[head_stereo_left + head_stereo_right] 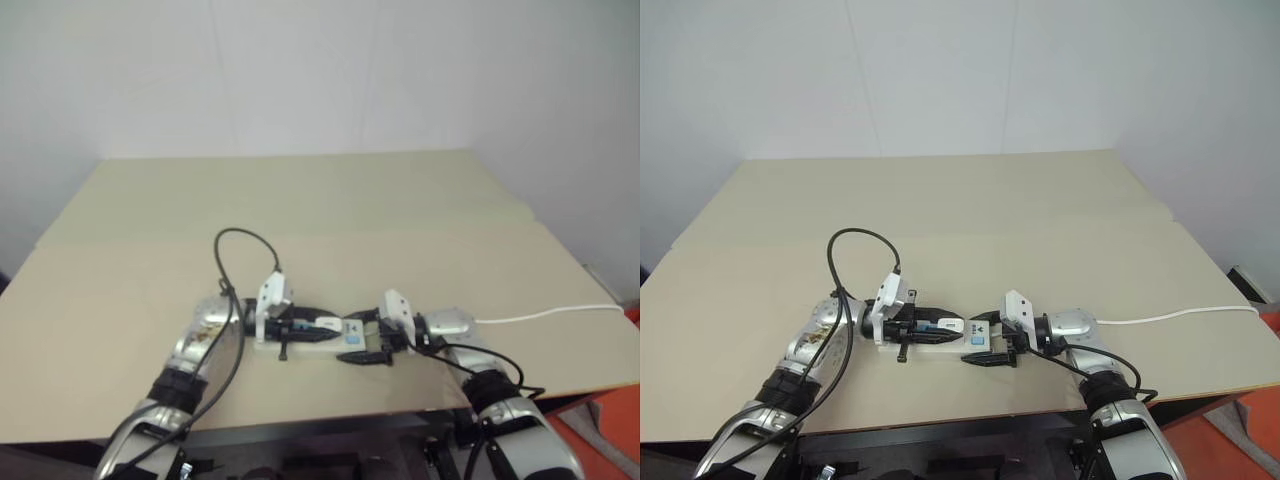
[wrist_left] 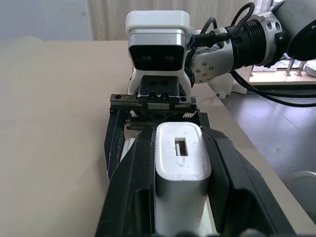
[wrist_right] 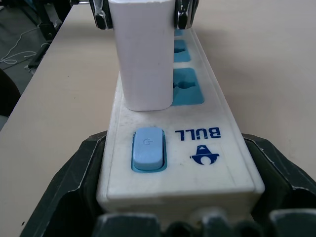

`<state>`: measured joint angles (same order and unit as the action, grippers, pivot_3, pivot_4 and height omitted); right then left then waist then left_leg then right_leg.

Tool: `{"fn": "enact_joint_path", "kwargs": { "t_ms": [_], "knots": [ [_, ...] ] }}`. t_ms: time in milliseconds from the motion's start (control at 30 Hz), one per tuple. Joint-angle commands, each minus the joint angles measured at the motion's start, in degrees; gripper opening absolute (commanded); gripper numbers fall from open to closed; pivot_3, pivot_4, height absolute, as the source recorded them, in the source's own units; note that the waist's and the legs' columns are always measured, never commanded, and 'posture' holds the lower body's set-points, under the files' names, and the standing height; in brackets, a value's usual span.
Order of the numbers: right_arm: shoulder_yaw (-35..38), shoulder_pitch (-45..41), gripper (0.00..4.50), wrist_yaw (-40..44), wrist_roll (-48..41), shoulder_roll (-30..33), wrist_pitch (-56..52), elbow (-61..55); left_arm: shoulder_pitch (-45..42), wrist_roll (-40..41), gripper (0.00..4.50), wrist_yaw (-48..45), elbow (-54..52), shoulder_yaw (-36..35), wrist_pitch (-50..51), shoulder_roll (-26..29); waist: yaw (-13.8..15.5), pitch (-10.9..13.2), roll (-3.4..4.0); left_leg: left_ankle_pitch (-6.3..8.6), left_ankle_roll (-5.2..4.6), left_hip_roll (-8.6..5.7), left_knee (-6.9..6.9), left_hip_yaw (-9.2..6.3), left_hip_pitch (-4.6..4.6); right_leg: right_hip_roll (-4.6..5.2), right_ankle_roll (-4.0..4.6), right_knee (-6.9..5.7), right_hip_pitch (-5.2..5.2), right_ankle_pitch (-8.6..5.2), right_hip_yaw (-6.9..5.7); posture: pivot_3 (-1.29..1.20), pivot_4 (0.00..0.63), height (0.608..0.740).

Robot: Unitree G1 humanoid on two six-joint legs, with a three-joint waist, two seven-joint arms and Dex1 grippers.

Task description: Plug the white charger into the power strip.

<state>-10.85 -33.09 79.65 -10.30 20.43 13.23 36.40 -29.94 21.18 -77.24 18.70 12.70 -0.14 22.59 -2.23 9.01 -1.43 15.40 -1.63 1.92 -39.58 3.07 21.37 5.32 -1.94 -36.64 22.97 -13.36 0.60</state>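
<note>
Right end effector point(image 3: 177, 197) clamps power strip point(image 3: 207, 113); left end effector point(image 2: 173, 197) clamps white charger point(image 2: 180, 168) above it

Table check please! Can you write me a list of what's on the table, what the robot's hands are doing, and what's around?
Surface: tan table, mostly bare.
Job's things: white charger held over the power strip, its end flush on the strip, plugged into the blue socket nearest the switch.
Clutter: nothing seen.
Grippers: left tool shut on the white charger; right tool shut on the power strip's switch end.
Cables: thin white cord runs off to the right; black cable loops above the left arm.
Surroundings: plain white wall behind.
</note>
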Motion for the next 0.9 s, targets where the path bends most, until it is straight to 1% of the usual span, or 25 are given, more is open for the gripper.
{"fn": "enact_joint_path", "kwargs": {
  "t_ms": [33, 367, 433, 467, 700, 733, 867, 900],
  "knots": [
    [-1.1, 1.2, 3.42, 1.1, 0.5, 0.1, -0.4, -1.3, 2.8, -5.8, 1.03, -0.1, 3.9, 2.1, -0.4, 3.1, 0.0, 0.0, 0.00, 0.00, 0.00, 0.00, 0.02, 0.01, -0.01, 0.00, 0.00, 0.00, 0.00, 0.00, 0.01, 0.00, 0.150, 0.740],
    [-1.3, 1.4, 3.42, 0.9, 0.4, -0.1, -0.7, -1.7, 2.4, -5.7, 1.03, 0.2, 4.5, 2.5, -0.2, 3.4, -0.1, 0.0, -0.02, 0.00, 0.00, 0.01, 0.26, 0.14, -0.15, -0.01, 0.01, 0.05, 0.00, 0.00, 0.10, 0.00, 0.150, 0.740],
    [-1.2, 1.4, 3.42, 0.9, 0.3, 0.0, -0.8, -1.7, 2.2, -5.8, 1.78, 0.7, 4.3, 2.5, 0.3, 3.3, -0.1, 0.0, -0.01, 0.00, 0.00, 0.01, 0.27, 0.15, -0.16, -0.01, 0.01, 0.06, 0.00, 0.00, 0.11, 0.00, 0.150, 0.740],
    [-1.2, 1.5, 3.42, 1.0, 0.3, 0.0, -0.8, -1.8, 2.0, -5.8, 2.01, 0.8, 4.2, 2.5, 0.6, 3.2, -0.2, 0.0, -0.01, 0.00, 0.00, 0.00, 0.29, 0.17, -0.18, -0.02, 0.01, 0.06, 0.01, -0.01, 0.13, 0.00, 0.150, 0.740],
    [-1.2, 1.8, 3.42, 1.1, -0.2, 0.0, -1.6, -3.1, 1.7, -5.8, 4.30, 0.9, 3.9, 1.7, 1.2, 2.5, -0.1, 0.0, 0.02, 0.00, 0.00, 0.00, 0.35, 0.26, -0.20, -0.01, 0.02, 0.05, 0.05, 0.00, 0.20, 0.00, 0.150, 0.740],
    [-1.2, 1.8, 3.42, 1.1, -0.2, -0.1, -1.6, -3.2, 1.7, -5.6, 4.46, 1.0, 3.8, 1.6, 1.4, 2.4, -0.1, 0.0, 0.02, 0.00, 0.00, 0.00, 0.35, 0.26, -0.20, -0.01, 0.02, 0.05, 0.05, 0.00, 0.19, 0.00, 0.150, 0.740],
    [-1.2, 1.7, 3.42, 0.9, 0.0, -0.3, -1.5, -2.8, 1.3, -4.8, 4.46, 1.1, 3.2, 0.6, 2.4, 2.3, -0.1, 0.0, 0.01, 0.00, 0.00, 0.00, 0.36, 0.27, -0.19, -0.01, 0.01, 0.06, 0.05, 0.00, 0.20, 0.00, 0.150, 0.740],
    [-1.2, 1.7, 3.42, 0.9, 0.0, -0.3, -1.6, -2.8, 0.8, -3.8, 4.46, 1.2, 2.1, -0.3, 3.9, 2.5, -0.1, 0.0, 0.01, 0.00, 0.00, 0.00, 0.36, 0.27, -0.19, -0.01, 0.01, 0.06, 0.06, 0.00, 0.20, 0.00, 0.150, 0.740]
  ]
}}
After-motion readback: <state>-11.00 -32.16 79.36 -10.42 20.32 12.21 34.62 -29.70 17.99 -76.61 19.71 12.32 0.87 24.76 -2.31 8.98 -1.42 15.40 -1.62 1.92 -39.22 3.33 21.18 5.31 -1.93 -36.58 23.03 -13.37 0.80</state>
